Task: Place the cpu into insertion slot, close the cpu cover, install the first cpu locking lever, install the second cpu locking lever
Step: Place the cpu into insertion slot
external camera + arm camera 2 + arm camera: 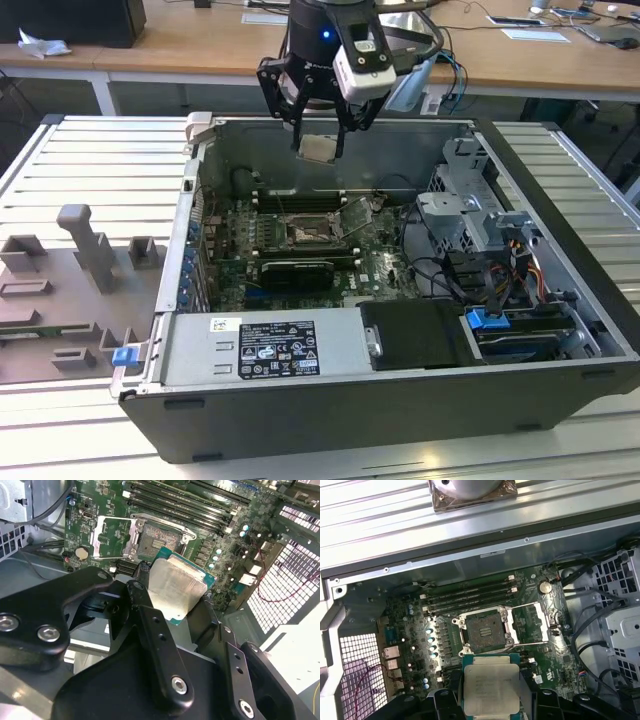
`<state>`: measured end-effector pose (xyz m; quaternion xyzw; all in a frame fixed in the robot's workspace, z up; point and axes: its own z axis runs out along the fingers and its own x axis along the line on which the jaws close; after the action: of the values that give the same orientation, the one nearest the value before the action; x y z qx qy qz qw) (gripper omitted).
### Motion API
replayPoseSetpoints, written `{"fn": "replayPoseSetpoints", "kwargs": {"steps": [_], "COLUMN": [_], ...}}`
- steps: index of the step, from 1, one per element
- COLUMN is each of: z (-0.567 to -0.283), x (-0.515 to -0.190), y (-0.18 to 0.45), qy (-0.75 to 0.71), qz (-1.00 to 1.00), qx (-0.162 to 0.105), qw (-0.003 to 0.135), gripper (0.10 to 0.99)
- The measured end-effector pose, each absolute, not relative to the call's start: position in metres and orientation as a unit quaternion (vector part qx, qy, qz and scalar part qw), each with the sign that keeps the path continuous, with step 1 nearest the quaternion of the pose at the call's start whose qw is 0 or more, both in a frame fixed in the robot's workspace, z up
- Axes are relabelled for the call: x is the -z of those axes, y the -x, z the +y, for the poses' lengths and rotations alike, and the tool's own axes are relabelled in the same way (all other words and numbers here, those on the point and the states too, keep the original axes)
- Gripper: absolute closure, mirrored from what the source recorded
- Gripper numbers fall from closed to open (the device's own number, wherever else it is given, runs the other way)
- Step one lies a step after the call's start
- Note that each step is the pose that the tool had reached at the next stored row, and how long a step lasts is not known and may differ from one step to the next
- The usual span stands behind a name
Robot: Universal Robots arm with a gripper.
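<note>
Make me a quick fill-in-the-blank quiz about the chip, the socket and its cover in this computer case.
1. The gripper has its fingers ____ on the cpu, not open.
2. The insertion slot is ____: no chip sits in it.
3. The cpu cover lies swung ____, not closed.
Missing words: shut; empty; open.

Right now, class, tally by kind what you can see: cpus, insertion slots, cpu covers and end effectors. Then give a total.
cpu, held: 1
insertion slot, bare: 1
cpu cover, swung open: 1
end effector: 1
Total: 4
</note>
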<state>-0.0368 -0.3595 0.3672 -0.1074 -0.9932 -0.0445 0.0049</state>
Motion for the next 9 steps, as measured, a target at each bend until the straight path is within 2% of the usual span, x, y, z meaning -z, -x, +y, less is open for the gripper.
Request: {"fn": "replayPoseSetpoints", "kwargs": {"steps": [9], "z": [-0.3595], "x": [-0.3649], "y": [0.0368], "qy": [0.110], "qz": [-0.993], "qx": [0.045], "qw": [0.005], "gripper": [0.545]}}
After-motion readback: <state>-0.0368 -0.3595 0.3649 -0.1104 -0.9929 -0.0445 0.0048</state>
